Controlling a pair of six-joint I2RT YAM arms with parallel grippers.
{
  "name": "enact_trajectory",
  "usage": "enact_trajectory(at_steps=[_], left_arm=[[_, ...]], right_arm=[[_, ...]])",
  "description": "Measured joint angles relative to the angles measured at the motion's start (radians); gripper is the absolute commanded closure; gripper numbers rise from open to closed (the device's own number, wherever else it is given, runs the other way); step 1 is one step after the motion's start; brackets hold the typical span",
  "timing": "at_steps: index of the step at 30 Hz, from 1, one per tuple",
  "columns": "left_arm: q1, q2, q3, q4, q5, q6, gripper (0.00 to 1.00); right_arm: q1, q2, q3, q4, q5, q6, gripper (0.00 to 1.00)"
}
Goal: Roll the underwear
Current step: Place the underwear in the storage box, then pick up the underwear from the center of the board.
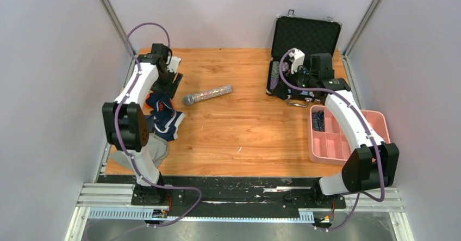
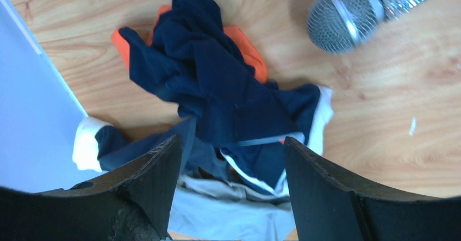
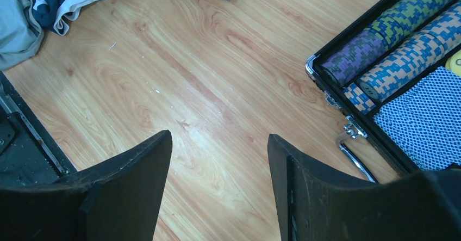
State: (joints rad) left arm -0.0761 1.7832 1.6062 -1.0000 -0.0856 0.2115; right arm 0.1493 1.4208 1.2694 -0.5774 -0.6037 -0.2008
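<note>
Underwear (image 2: 217,94) heap by counter's (image 1: 244,137) left edge, right under L jaws, which are apart w/ nothing clamped. R jaws apart too, far off by case (image 1: 304,37).

My left arm (image 1: 138,83), right arm (image 1: 348,116): white shells, round black joint housings, purple cable (image 1: 147,25) looped along each, black bases (image 1: 148,193) bolted down. My jaws: matte black, wedge-shaped, edges scuffed.
</note>
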Motion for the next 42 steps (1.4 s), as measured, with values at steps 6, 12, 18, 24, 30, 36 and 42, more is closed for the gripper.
enact_trajectory(at_steps=[6, 12, 18, 24, 30, 36, 42], left_arm=[[0.042, 0.175, 0.095, -0.008, 0.002, -0.002, 0.33], [0.045, 0.241, 0.122, -0.037, -0.012, -0.007, 0.54], [0.045, 0.235, 0.118, -0.056, -0.009, -0.011, 0.99], [0.046, 0.19, 0.119, -0.072, 0.003, -0.009, 1.0], [0.045, 0.056, 0.278, -0.125, 0.066, -0.06, 1.0], [0.03, -0.127, 0.371, -0.126, 0.225, -0.191, 1.0], [-0.082, -0.213, 0.339, -0.117, 0.452, -0.318, 1.0]], right_arm=[[0.007, 0.003, -0.008, 0.012, 0.004, 0.016, 0.34], [0.007, 0.003, -0.017, 0.016, 0.019, 0.017, 0.34], [0.007, 0.002, -0.04, 0.021, 0.028, 0.022, 0.34], [0.007, 0.003, -0.045, 0.022, 0.028, 0.031, 0.34], [0.02, 0.005, -0.042, 0.022, 0.025, 0.021, 0.34], [0.088, 0.009, -0.012, 0.032, 0.019, -0.021, 0.33], [0.188, 0.008, 0.016, 0.05, 0.019, -0.109, 0.32]])
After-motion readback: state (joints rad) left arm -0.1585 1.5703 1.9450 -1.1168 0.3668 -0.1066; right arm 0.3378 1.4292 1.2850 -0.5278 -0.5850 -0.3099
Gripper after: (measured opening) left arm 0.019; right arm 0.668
